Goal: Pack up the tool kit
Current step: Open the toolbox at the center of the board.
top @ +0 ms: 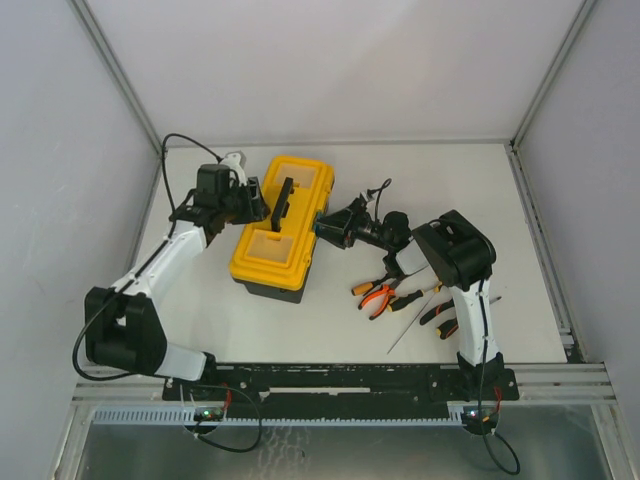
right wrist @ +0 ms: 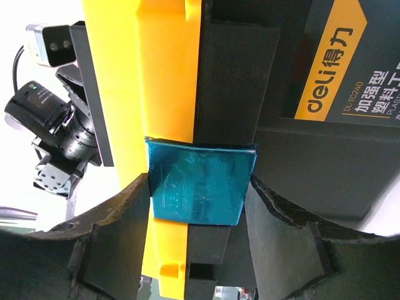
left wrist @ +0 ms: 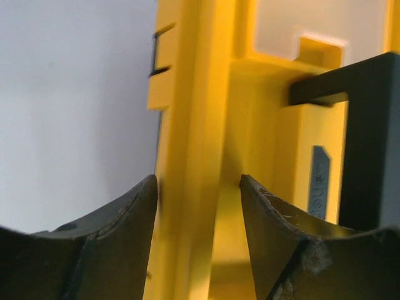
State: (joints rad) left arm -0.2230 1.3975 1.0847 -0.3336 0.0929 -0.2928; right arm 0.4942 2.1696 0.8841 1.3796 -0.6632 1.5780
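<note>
Yellow lid [left wrist: 200, 125] edge between left jaws; teal latch [right wrist: 200, 181] pinched in right jaws

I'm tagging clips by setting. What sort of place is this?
Likely a robot lab test cell: plain white walls in aluminium framing enclose a white table, and two arms are bolted to a rail at its near edge.

The white table [top: 300, 325] carries a black toolbox [top: 268, 252] with a yellow lid, left of centre and slightly askew. To its right, nearer the front edge, orange-handled pliers [top: 377, 297] and several black-and-yellow screwdrivers [top: 406, 300] lie clustered together.
</note>
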